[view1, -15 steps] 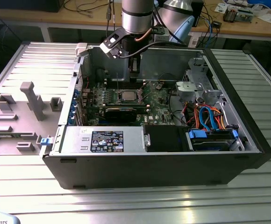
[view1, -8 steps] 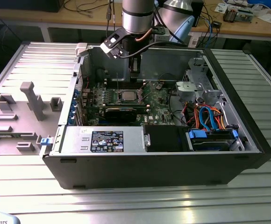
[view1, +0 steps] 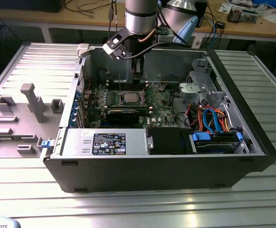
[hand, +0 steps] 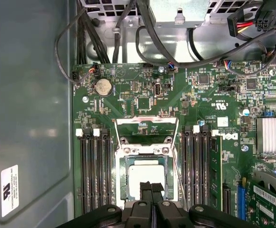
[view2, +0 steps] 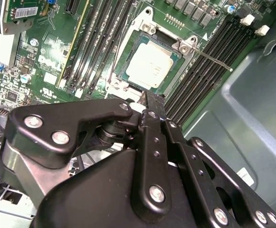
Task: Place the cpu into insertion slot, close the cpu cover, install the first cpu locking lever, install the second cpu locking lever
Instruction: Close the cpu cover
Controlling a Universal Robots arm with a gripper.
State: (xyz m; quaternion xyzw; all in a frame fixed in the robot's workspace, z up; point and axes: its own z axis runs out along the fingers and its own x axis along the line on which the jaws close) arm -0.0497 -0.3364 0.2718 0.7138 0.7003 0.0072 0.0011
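Note:
The cpu (hand: 145,176) lies flat in the insertion slot (hand: 122,183) on the green motherboard, its pale metal top showing in both wrist views (view2: 149,66). The cpu cover (hand: 146,127) stands folded back, away from the slot, with the board visible through its window. A thin locking lever (view2: 214,61) sticks out from one corner of the slot, and another thin lever (hand: 176,166) runs along its side. My gripper (hand: 152,188) hangs just above the cpu's near edge, fingers pressed together with nothing between them. In the exterior view the gripper (view1: 137,76) is inside the open case, above the cpu (view1: 130,98).
Long black memory slots (hand: 94,171) flank the socket on both sides. A finned heatsink (hand: 273,135) and cable bundles (hand: 128,28) lie nearby. The case holds a power supply (view1: 104,142) and a drive cage with blue and orange cables (view1: 214,123). A grey fixture (view1: 28,104) sits at the exterior view's left.

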